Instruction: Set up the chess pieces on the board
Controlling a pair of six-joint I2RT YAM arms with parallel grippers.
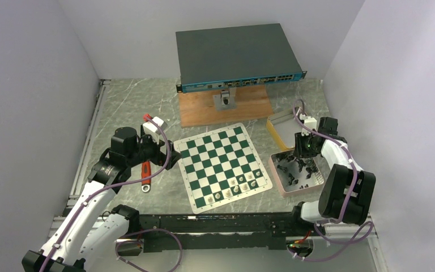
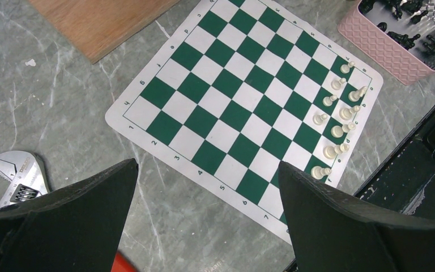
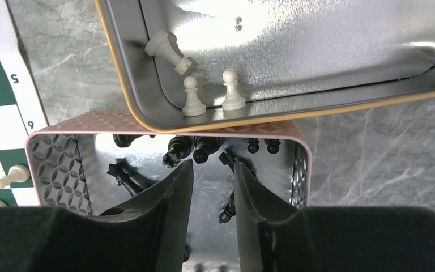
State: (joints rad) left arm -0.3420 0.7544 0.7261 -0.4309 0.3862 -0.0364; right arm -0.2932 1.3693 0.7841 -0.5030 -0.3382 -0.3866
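Observation:
The green and white board (image 1: 221,164) lies in the middle of the table and also shows in the left wrist view (image 2: 243,96). Several white chessmen (image 1: 241,184) stand along its near edge, and they show in the left wrist view (image 2: 337,113) too. Black chess pieces (image 3: 195,148) lie loose in the pink tray (image 3: 164,120) (image 1: 277,181) to the right of the board. My right gripper (image 3: 212,164) hangs over that tray (image 1: 305,153), its jaws slightly apart with nothing between them. My left gripper (image 2: 207,164) is wide open and empty above the table by the board's left edge (image 1: 167,153).
A yellow-rimmed tin (image 3: 317,45) behind the pink tray holds three white pieces (image 3: 190,96). A wrench (image 1: 145,175) lies left of the board. A wooden plank (image 1: 226,107) and a network switch (image 1: 238,54) sit at the back. Walls close in on both sides.

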